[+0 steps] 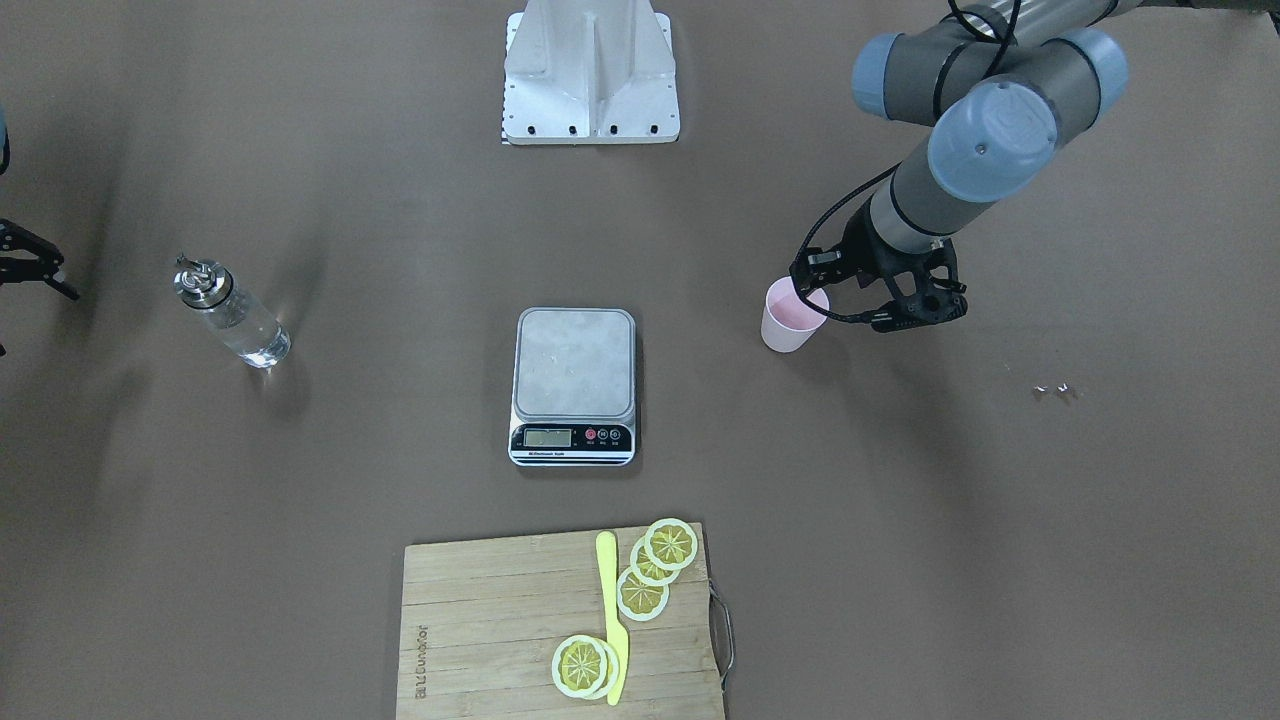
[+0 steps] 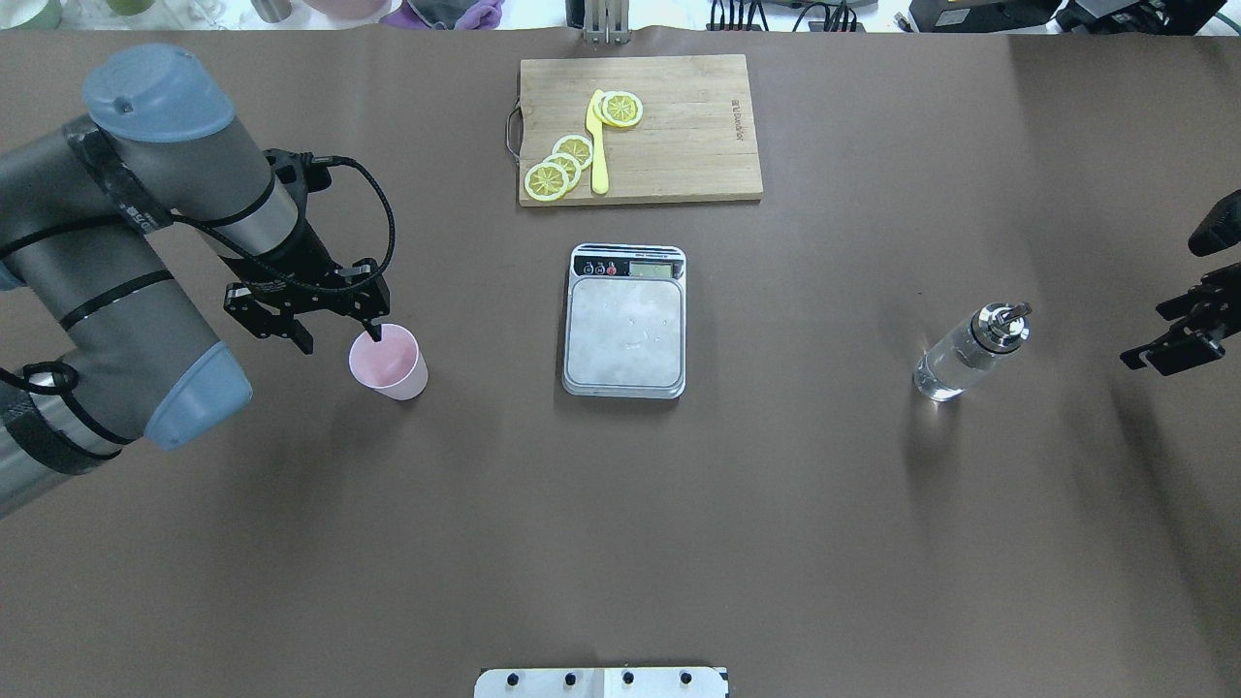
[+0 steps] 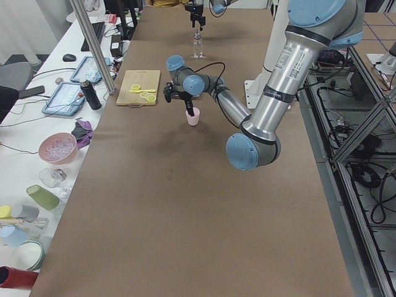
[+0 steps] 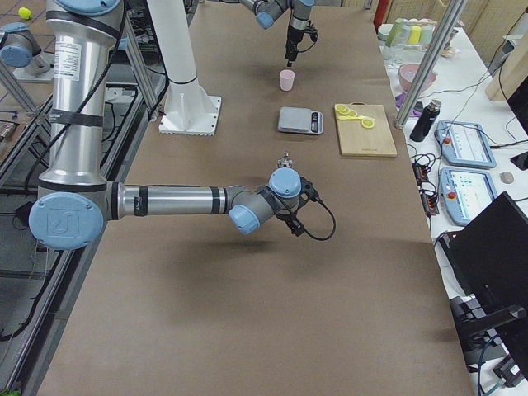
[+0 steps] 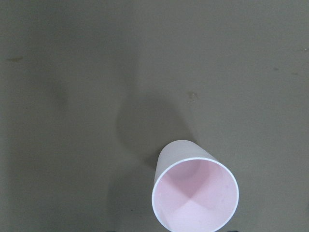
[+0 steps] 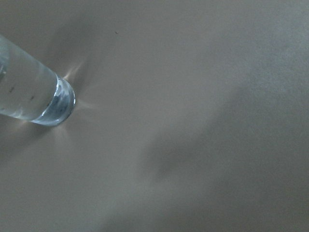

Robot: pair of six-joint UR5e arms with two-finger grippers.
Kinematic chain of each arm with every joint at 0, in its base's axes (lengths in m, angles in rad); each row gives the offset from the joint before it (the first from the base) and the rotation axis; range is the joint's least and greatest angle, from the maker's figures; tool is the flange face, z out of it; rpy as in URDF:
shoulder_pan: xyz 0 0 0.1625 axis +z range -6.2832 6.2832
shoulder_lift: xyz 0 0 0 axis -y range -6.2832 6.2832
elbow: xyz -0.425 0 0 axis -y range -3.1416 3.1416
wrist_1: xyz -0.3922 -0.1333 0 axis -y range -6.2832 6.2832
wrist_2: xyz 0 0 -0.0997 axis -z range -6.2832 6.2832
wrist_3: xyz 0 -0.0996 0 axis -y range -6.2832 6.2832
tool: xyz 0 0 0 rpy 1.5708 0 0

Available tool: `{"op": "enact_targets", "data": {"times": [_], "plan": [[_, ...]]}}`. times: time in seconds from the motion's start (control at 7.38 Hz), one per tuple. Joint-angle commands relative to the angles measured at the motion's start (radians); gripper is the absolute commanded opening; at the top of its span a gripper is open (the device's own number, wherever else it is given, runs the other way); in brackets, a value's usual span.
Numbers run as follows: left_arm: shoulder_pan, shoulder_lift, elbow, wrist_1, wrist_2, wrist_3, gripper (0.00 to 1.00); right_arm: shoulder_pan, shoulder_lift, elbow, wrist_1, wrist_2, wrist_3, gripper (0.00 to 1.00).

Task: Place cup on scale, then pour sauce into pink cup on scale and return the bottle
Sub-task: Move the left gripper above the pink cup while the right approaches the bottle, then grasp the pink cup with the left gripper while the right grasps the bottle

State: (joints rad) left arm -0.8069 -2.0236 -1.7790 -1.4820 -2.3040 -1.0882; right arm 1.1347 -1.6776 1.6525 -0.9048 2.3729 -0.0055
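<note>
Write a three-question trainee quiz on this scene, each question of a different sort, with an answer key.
1. What yellow utensil lies on the cutting board beside the lemon slices?
2. True or false: the cup stands on the scale.
3. Which thing is closest to the left tool? A) the scale B) the cup C) the cutting board

Key
1. A knife.
2. False: the cup stands apart from the scale, whose platform is bare.
3. B: one finger of the open tool is at the cup's rim.
</note>
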Motion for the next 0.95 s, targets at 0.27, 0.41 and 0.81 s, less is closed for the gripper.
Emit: {"op": "enact_targets", "data": {"times": [0.27, 0.41, 0.81], "plan": [[0.0, 0.003, 0.032, -0.039, 0.002, -0.001, 0.71, -0.094, 0.015, -0.014, 0.197, -0.009, 0.079, 1.0], [0.0, 0.002, 0.042, -0.059, 0.018, -0.002, 0.69, -0.108, 0.015, -0.043, 0.28, -0.008, 0.082, 1.0], [0.0, 0.003, 0.07, -0.087, 0.029, -0.004, 0.66, -0.131, 0.016, -0.132, 0.554, 0.005, 0.111, 1.0]]}}
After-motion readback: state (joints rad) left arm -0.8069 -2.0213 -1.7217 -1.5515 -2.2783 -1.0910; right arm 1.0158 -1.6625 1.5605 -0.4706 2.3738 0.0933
